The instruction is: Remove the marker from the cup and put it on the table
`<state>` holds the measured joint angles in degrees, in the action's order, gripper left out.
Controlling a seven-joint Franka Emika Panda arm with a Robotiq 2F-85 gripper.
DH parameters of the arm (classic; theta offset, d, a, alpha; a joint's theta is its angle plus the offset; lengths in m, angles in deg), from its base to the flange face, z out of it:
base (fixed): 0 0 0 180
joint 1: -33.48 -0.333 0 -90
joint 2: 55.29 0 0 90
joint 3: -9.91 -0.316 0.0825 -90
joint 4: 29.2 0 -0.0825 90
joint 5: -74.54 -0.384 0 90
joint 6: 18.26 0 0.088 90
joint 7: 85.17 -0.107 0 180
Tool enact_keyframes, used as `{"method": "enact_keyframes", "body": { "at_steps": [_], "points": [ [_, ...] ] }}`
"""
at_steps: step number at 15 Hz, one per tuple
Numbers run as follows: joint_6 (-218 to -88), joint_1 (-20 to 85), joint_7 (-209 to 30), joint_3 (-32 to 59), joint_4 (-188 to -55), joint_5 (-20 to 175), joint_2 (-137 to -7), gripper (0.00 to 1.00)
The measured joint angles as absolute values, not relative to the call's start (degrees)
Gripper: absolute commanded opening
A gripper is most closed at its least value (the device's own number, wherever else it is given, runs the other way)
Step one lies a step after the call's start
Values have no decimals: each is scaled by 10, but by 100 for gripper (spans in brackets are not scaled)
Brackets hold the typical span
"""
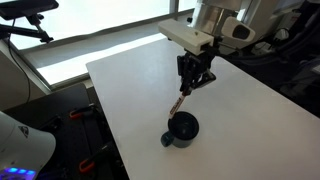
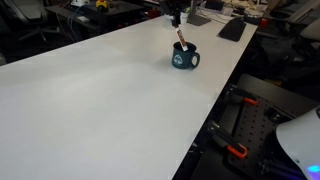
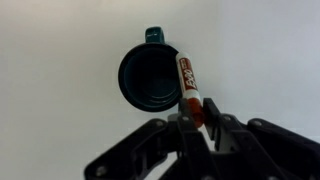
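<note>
The dark blue-black cup (image 1: 183, 128) stands on the white table (image 1: 240, 110); it also shows in an exterior view (image 2: 184, 58) and in the wrist view (image 3: 152, 76). The white marker (image 3: 189, 84) with a red label leans out of the cup, its lower tip at the cup's rim. It shows in both exterior views (image 1: 180, 104) (image 2: 182, 39). My gripper (image 3: 197, 122) is just above the cup and shut on the marker's upper end. It shows in both exterior views (image 1: 193, 82) (image 2: 175, 20).
The table's near edge (image 1: 110, 130) drops to a dark floor with red-handled tools. A keyboard (image 2: 232, 28) and clutter lie at the table's far end. Bare white tabletop surrounds the cup.
</note>
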<state>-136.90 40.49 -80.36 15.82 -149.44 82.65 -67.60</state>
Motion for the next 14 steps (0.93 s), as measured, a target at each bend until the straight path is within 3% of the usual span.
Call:
{"method": "enact_keyframes", "body": {
  "at_steps": [14],
  "points": [
    [-1366, 366, -796, 132, -1597, 845, -643, 5]
  ]
}}
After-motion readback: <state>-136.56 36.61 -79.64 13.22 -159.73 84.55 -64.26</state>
